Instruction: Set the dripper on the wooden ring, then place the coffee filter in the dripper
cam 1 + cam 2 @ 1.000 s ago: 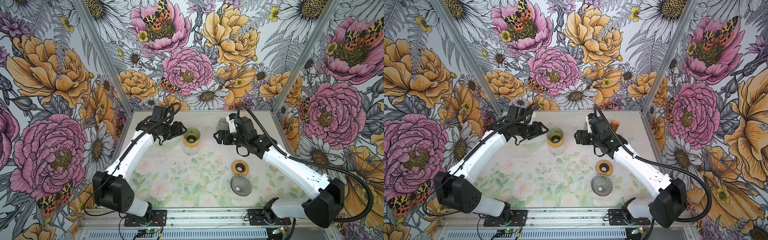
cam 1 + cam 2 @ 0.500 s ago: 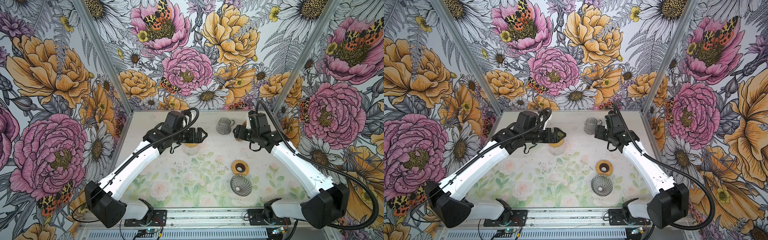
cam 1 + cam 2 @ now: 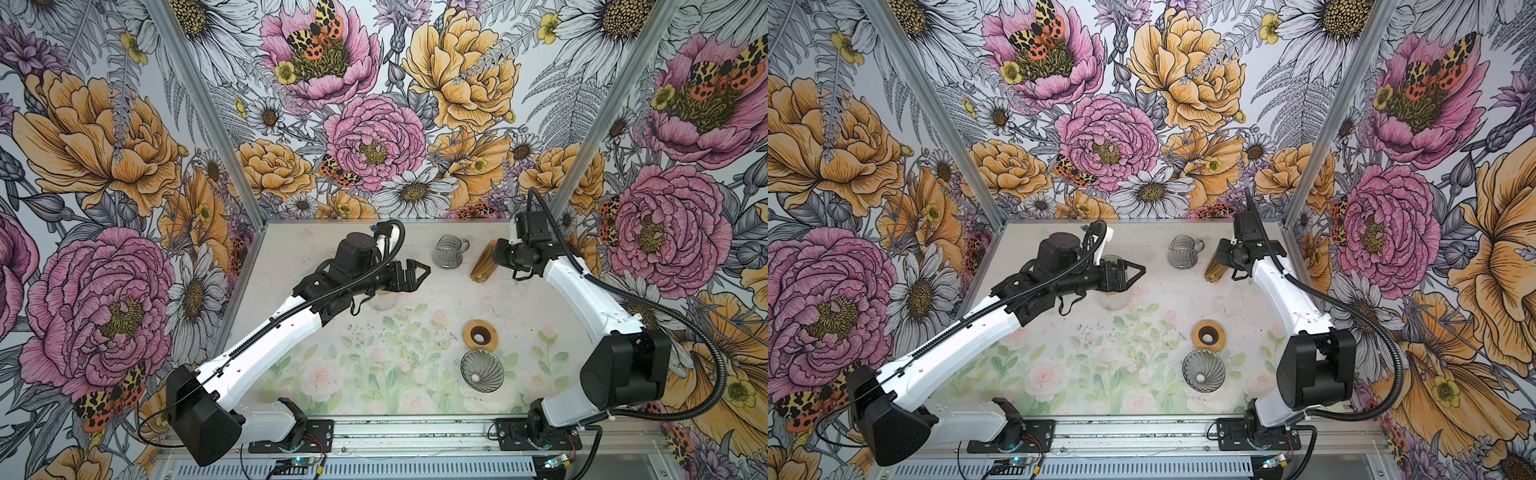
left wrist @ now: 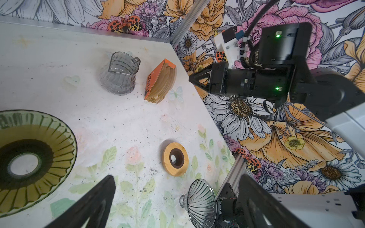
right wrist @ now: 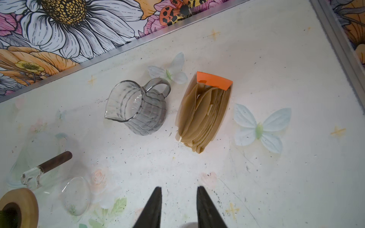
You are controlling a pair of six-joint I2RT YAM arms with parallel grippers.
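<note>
Tan paper coffee filters (image 5: 201,118), fanned like soft leaves, sit in an orange card sleeve (image 5: 214,80) at the rear right of the tabletop (image 5: 276,177), just beside a ribbed smoky glass pitcher (image 5: 136,107). The right gripper (image 5: 178,199) hovers near them, its black fingers a narrow gap apart, pinching nothing. Only the left wrist view shows the sleeve's lettered side and most of the green ribbed glass dripper (image 4: 49,138). In both top views the wide-spread left gripper (image 3: 420,276) largely covers that dripper. A grey fluted glass dripper (image 3: 482,371) and a wooden ring (image 3: 481,336) lie front right.
</note>
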